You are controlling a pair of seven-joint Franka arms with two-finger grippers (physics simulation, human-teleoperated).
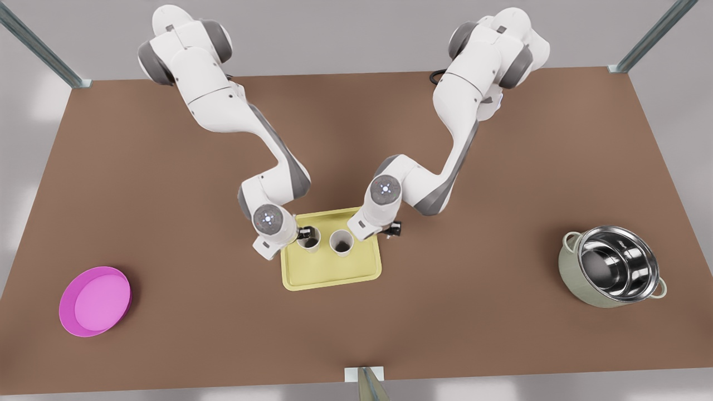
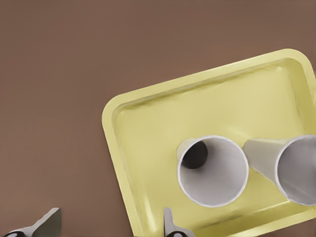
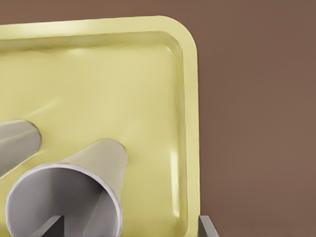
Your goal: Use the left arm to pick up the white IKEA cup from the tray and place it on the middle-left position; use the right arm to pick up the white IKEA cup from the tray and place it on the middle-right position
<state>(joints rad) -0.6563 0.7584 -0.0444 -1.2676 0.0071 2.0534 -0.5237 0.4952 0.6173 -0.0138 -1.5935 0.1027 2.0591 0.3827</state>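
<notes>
Two white cups stand upright on the tray (image 1: 334,278): the left gripper (image 2: 109,224), jaws spread, hangs just beside the near cup (image 2: 212,170); the right gripper (image 3: 131,226) (also spread) straddles the wall of the other cup (image 3: 64,202).

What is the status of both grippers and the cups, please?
Left gripper open over the tray edge, short of its cup. Right gripper open, one finger inside the other cup. Both cups upright on tray. Nothing in the way.

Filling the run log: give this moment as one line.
stage: pre-grasp | left claw: open, beside left-arm cup | right claw: open, over right-arm cup | tray: holds both cups
</notes>
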